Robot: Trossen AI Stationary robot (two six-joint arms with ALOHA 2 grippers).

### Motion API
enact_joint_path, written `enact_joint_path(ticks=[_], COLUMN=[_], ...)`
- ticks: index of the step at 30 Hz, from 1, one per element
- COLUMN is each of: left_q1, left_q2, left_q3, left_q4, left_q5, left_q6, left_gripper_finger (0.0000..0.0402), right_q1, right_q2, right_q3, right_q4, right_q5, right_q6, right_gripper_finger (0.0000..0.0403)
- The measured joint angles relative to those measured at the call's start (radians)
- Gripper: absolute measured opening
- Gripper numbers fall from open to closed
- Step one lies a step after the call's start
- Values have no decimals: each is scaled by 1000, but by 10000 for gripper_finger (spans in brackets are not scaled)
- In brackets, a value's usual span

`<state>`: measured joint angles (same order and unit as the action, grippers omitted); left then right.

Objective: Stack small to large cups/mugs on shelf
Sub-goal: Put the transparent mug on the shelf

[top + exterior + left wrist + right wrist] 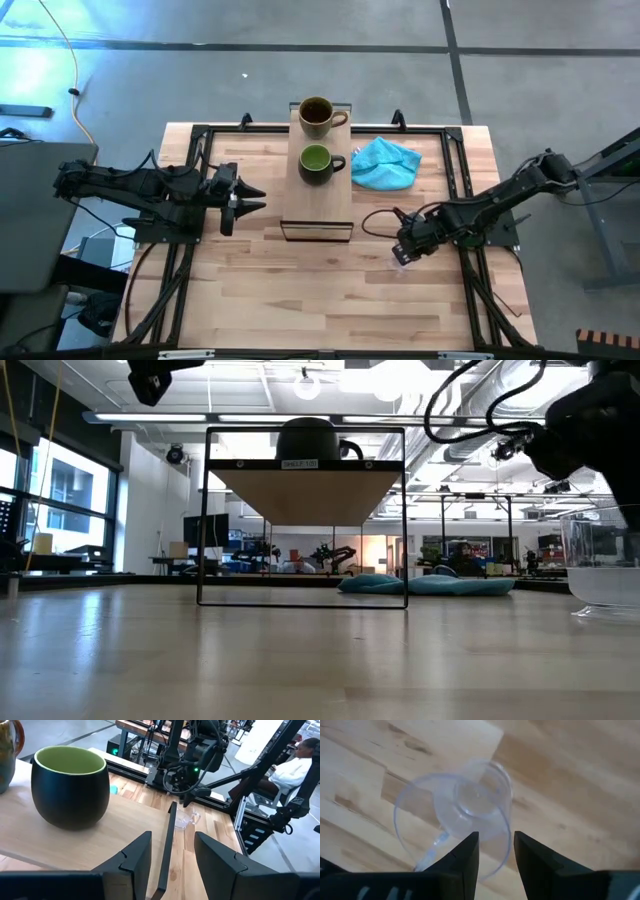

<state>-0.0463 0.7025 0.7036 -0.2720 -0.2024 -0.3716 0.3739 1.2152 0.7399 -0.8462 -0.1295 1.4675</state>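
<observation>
The shelf [320, 205] is a long light-wood board on a dark frame, standing raised at the table's middle [305, 495]. The brown-tan mug [316, 117] stands on the shelf's far end. The dark green mug [318, 163] stands on its base nearer the middle and also shows in the left wrist view [70, 785]. The clear glass cup [455, 820] [605, 565] stands on the tabletop right of the shelf. My right gripper [496, 852] hovers open just above the cup's rim, pointing down. My left gripper [252, 198] is open and empty, left of the shelf, pointing toward it.
A turquoise cloth [385, 163] lies on the table right of the mugs. The shelf's near end [167, 850] is bare. A dark frame rail [455, 150] runs around the tabletop. A person [300, 765] sits beyond the table's right side.
</observation>
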Motion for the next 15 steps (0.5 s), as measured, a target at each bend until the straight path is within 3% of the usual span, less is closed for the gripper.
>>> enact_joint_path(ticks=[7, 15], left_q1=[0, 0], left_q2=[0, 0], left_q3=[0, 0], left_q4=[-25, -24], left_q5=[0, -7], left_q6=[1, 8], left_gripper_finger=[138, 138], right_q1=[61, 85], right_q2=[0, 0], right_q3=[0, 0], right_q4=[27, 20], right_q5=[-55, -55], right_q6=[201, 228], right_gripper_finger=[115, 106])
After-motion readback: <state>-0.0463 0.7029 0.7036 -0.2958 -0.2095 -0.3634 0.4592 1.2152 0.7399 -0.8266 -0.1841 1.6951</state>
